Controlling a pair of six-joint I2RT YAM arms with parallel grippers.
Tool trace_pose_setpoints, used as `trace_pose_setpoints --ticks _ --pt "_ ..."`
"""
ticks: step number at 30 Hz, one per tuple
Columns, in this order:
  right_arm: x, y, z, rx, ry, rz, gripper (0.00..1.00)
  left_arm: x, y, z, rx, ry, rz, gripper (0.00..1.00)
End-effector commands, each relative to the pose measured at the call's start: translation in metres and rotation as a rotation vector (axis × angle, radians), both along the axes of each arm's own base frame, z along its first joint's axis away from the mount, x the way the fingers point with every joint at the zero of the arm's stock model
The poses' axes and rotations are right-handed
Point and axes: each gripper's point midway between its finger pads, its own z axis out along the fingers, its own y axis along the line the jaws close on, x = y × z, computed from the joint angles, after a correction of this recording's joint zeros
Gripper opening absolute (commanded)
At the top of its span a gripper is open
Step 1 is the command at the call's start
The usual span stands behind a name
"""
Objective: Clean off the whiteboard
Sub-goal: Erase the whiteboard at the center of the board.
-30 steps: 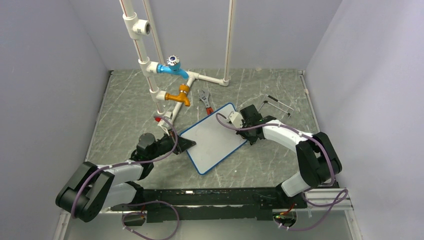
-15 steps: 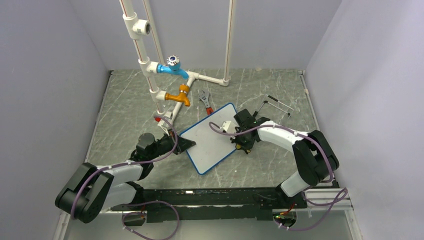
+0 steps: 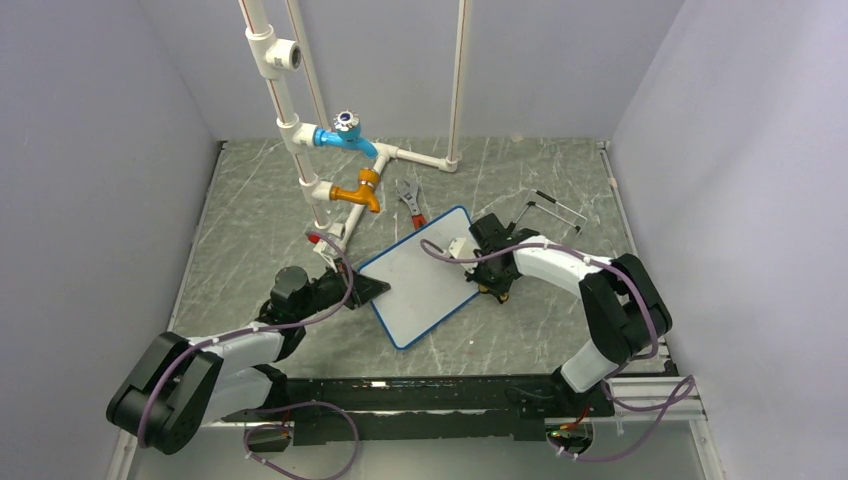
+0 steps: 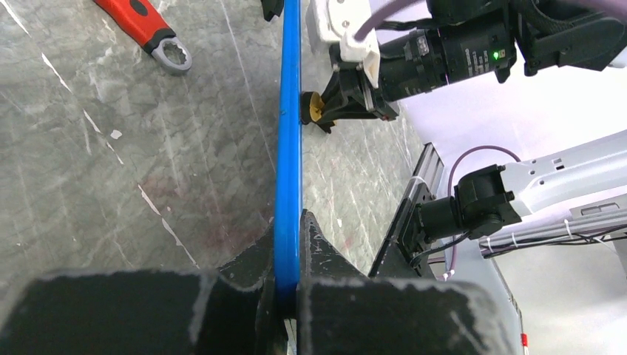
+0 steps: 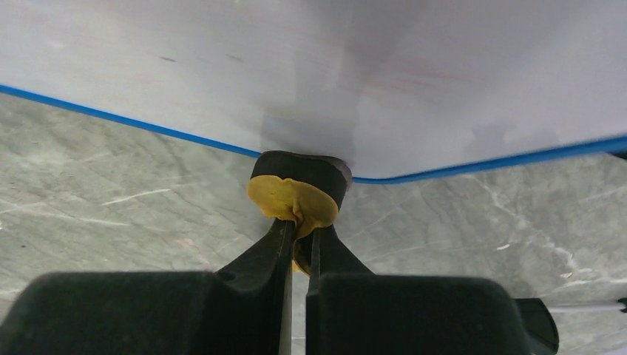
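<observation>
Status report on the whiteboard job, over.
Left claw shut on whiteboard frame. Right claw shut on yellow eraser pad, at the board's edge. Face looks mostly white. Wrench beside far edge, not on the face.

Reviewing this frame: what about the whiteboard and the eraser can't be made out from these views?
- Left wrist: the whiteboard shows edge-on, so its face is hidden.
- Right wrist: the whiteboard's far part is cut off by the top edge; faint smears are too blurred to read.
- Top view: the eraser in the right gripper is hidden under that arm.
</observation>
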Motion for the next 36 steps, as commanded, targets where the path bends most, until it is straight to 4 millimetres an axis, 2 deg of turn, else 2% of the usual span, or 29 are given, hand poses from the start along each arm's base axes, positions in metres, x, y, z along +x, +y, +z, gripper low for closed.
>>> trace_pose_setpoints --ticks 1,4,7,9,14,18,21,24,28,31,33,36 --pt "-0.034 0.046 -0.01 0.077 0.112 0.185 0.0 -0.011 -0.011 0.035 -0.075 -0.109 -0.105 0.0" --pt "-0.04 0.064 -0.001 0.141 0.128 0.225 0.0 -0.011 -0.011 0.035 -0.079 -0.109 -0.106 0.0" --pt "-0.025 0.066 0.014 0.207 0.083 0.157 0.0 -0.011 -0.011 0.034 -0.078 -0.108 -0.104 0.0" --pt "-0.005 0.054 0.019 0.211 0.022 0.066 0.0 -0.011 -0.011 0.034 -0.079 -0.108 -0.107 0.0" --pt "0.042 0.005 0.025 0.137 -0.135 -0.17 0.0 -0.012 -0.013 0.036 -0.091 -0.106 -0.117 0.0" --pt "0.055 -0.017 0.024 0.089 -0.181 -0.26 0.0 -0.012 -0.013 0.036 -0.093 -0.11 -0.117 0.0" --pt "0.049 -0.013 0.019 0.091 -0.142 -0.235 0.0 -0.012 -0.012 0.037 -0.095 -0.112 -0.118 0.0" --pt "0.032 0.011 0.023 0.162 -0.089 -0.125 0.0 -0.012 -0.013 0.037 -0.096 -0.112 -0.118 0.0" --pt "-0.004 0.063 0.035 0.269 -0.014 0.098 0.0 -0.012 -0.014 0.037 -0.099 -0.11 -0.124 0.0" --pt "-0.027 0.093 0.043 0.334 0.043 0.222 0.0 -0.012 -0.014 0.038 -0.105 -0.106 -0.129 0.0" --pt "-0.028 0.107 0.053 0.369 0.038 0.256 0.0 -0.012 -0.016 0.038 -0.107 -0.103 -0.136 0.0" --pt "-0.006 0.125 0.074 0.412 -0.025 0.242 0.0 -0.012 -0.017 0.039 -0.118 -0.1 -0.145 0.0"
